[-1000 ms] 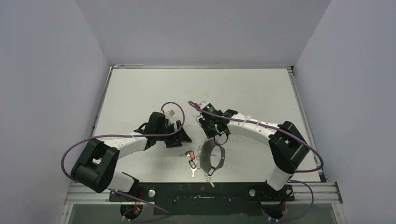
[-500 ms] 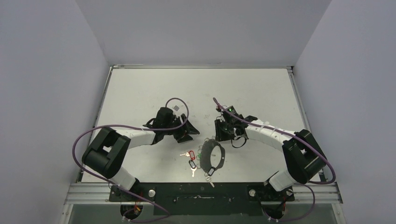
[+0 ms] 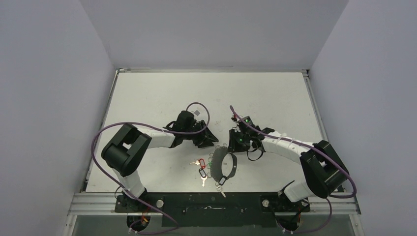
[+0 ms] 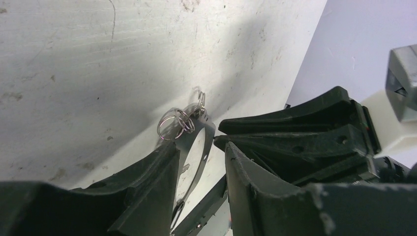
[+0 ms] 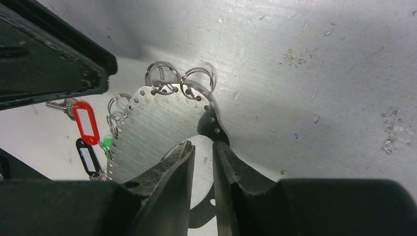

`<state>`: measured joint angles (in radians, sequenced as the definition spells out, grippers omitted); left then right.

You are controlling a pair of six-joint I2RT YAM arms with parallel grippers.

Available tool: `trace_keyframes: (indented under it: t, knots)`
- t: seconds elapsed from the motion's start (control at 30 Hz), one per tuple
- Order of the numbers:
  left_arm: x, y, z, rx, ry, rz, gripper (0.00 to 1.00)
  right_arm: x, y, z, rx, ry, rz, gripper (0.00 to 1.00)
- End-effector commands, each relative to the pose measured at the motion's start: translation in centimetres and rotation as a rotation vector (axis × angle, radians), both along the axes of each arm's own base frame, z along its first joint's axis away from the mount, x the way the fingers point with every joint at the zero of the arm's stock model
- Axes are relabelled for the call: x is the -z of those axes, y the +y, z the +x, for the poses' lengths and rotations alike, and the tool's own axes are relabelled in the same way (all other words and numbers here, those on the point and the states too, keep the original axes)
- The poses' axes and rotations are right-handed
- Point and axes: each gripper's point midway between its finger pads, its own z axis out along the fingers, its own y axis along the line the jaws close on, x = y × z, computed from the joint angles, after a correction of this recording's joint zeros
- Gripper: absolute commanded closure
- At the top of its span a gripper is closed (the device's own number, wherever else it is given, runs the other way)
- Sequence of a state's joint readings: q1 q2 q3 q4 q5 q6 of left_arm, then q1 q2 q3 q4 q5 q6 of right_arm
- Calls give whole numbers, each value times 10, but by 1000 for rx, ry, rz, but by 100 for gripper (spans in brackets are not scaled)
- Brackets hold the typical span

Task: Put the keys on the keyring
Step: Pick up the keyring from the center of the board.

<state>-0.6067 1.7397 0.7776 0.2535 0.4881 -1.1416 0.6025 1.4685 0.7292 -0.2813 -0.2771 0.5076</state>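
Observation:
The keyring (image 3: 232, 165) is a flat grey perforated loop fringed with small wire rings, lying at the near middle of the table. The red-tagged key (image 3: 198, 162) and the green tag (image 3: 210, 164) lie at its left edge. My left gripper (image 3: 210, 138) is open, low at the loop's far left edge; in the left wrist view (image 4: 198, 146) the loop's band (image 4: 194, 140) shows between the fingers. My right gripper (image 3: 235, 142) is narrowly open and empty. In the right wrist view (image 5: 201, 144) it hovers over the loop (image 5: 147, 128), near the red tag (image 5: 87, 123) and green tag (image 5: 106, 142).
A black-tagged key (image 3: 202, 172) lies just nearer than the red one, also in the right wrist view (image 5: 88, 158). A silver key blade (image 3: 203, 182) points toward the black base rail (image 3: 211, 201). The two grippers face each other closely over the loop's far edge.
My left gripper has moved right, up to the loop's far left edge. My right gripper has swung right and then come down toward the loop's far edge. Keys and loop have not moved.

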Motion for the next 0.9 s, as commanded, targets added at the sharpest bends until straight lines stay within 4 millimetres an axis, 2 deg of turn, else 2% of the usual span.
trace_keyframes:
  t: [0.0, 0.17, 0.43, 0.87]
  knots:
    - [-15, -22, 8, 36, -42, -57, 62, -18, 9, 12, 12, -66, 70, 78]
    - [-13, -26, 9, 44, -46, -52, 62, -21, 10, 11, -2, -70, 77, 78]
    - [-8, -13, 3, 53, -65, 3, 60, -20, 11, 8, -34, -77, 59, 77]
    - [-12, -21, 3, 67, -65, -24, 62, -18, 15, 5, -50, -85, 39, 78]
